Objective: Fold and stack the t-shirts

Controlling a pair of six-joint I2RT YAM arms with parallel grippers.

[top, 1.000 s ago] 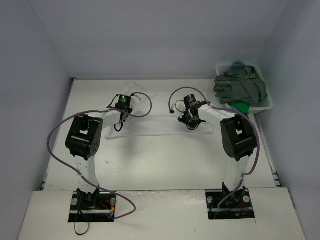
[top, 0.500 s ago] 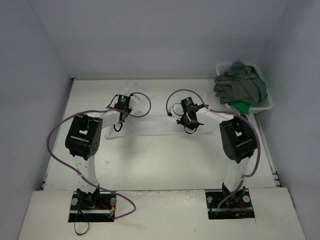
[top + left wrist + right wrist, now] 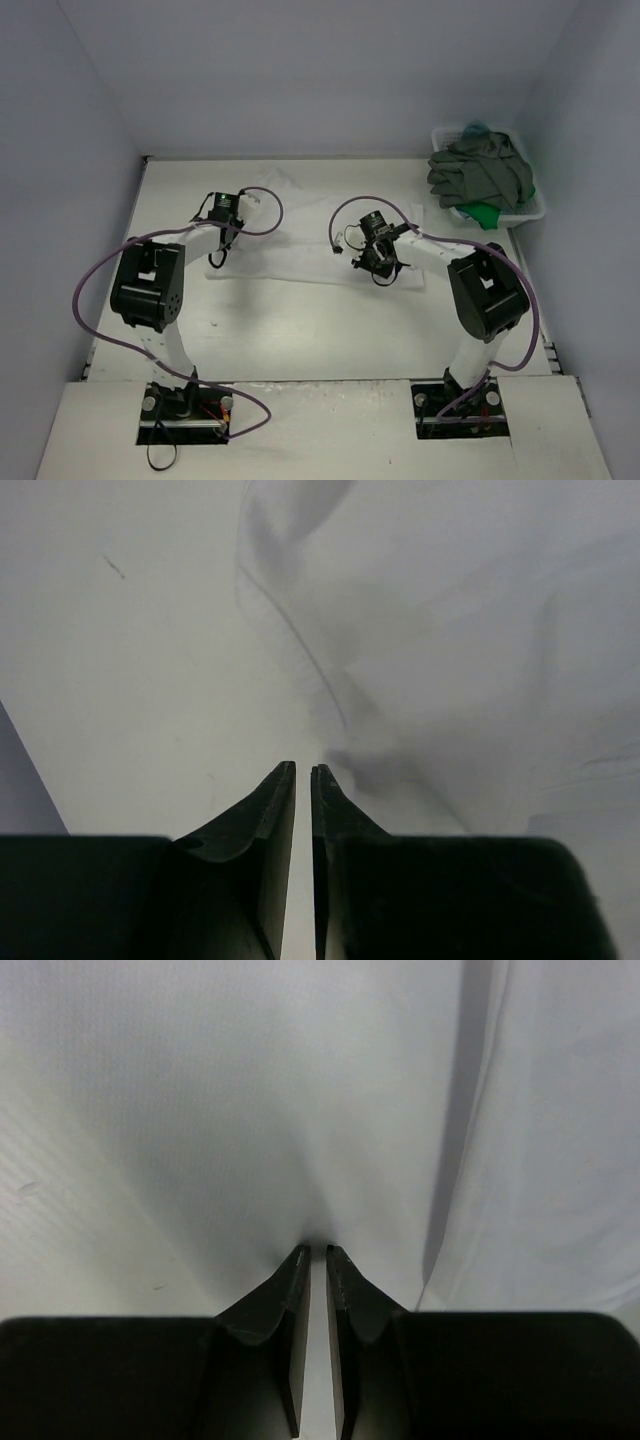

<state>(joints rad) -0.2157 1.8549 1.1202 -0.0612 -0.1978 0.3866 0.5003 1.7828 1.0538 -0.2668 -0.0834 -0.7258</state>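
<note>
Because the white t-shirt [image 3: 300,250] is soft, thin and light, it can be bent and dragged with ease, but it may be pulled out of a weak pinch. It is spread out to the left of the basket [image 3: 532,212]. Its edge far from the basket is pinched by the closed left gripper [image 3: 303,770], and a fold nearer the basket is pinched by the closed right gripper [image 3: 317,1250]. Edges and corners are best held.

One t-shirt [image 3: 310,256] lies on the table [image 3: 300,335]; other t-shirts [image 3: 480,170] fill the basket [image 3: 537,212] far right.
</note>
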